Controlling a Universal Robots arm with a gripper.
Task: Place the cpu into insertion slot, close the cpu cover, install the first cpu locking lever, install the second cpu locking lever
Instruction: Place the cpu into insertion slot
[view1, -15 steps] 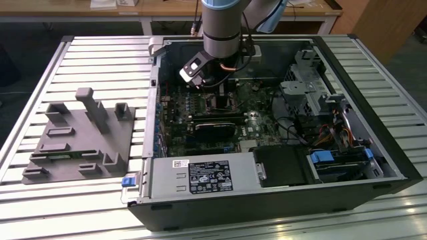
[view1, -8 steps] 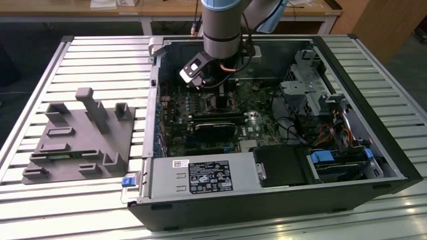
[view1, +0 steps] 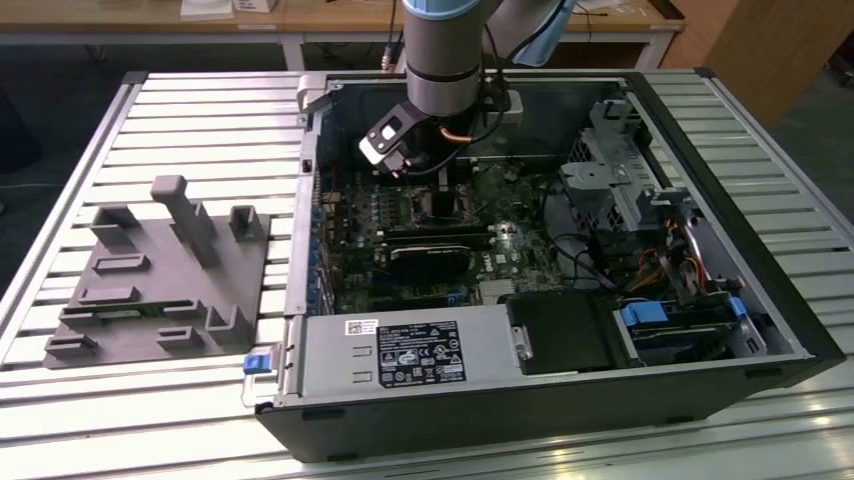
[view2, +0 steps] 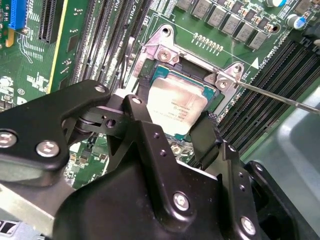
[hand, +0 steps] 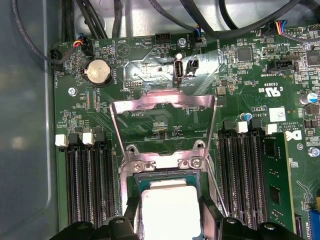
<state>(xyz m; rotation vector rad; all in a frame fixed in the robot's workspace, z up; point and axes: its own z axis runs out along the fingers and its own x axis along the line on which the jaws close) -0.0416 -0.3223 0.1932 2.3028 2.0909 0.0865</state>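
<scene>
Not gripping the single cpu (view2: 176, 99), the gripper (view2: 176, 117) has its two black fingers (view2: 142, 112) open around the chip, which lies in the square insertion slot (hand: 165, 176) with a green border showing around its dull silver top; in the first wrist view the cpu (hand: 170, 207) sits between the same pair of fingers (hand: 210, 222). One cpu cover (hand: 165, 102), a thin silvery frame with a large window, is swung open on its hinge, with bare green board showing through it. One thin wire locking lever (view2: 280, 97) slants away from a socket corner, unlatched. Two banks of dark memory slots (hand: 90, 185) flank the socket, one to each side, and one round coin battery (hand: 98, 71) sits beyond the cover. In the upper middle of the exterior view, one grey arm (view1: 441, 60) reaches down into one open black computer case (view1: 534, 420), where one black card (view1: 434, 250) lies just below it. One grey moulded fixture (view1: 154, 275) rests at the exterior view's left on the slatted metal surface (view1: 200, 110).
</scene>
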